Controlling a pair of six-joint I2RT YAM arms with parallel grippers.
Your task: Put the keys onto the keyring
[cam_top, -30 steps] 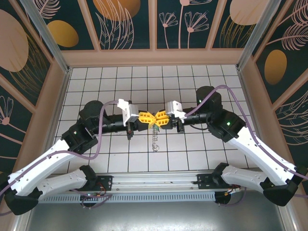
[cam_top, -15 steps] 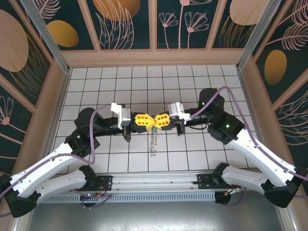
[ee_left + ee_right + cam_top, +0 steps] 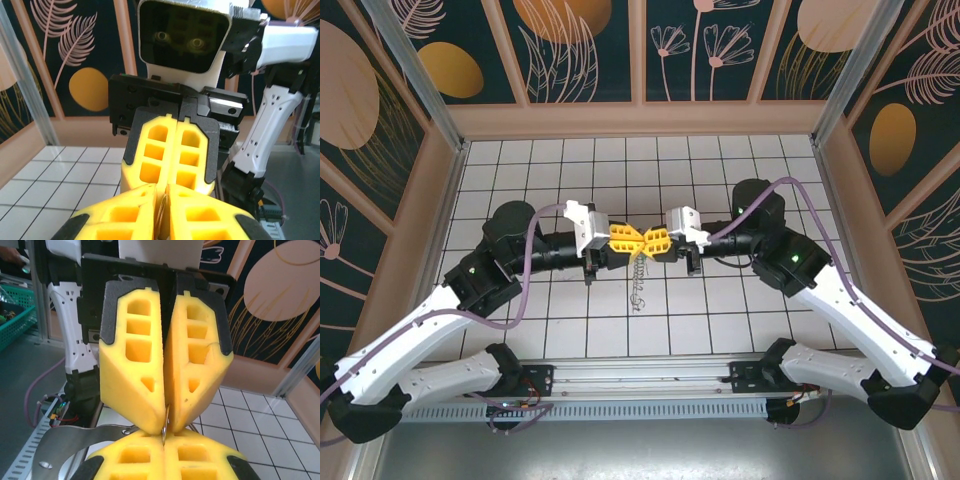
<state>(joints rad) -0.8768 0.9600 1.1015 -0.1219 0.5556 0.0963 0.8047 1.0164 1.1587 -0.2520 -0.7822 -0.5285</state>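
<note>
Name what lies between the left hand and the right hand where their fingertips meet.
A thin metal piece of the keyring, seen edge-on in the right wrist view, where the left hand and right hand meet tip to tip.

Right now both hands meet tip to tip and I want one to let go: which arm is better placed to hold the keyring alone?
Probably the right. The right hand presses its fingers flush on the keyring; the left hand shows a slit between its fingers, so its hold looks looser.
</note>
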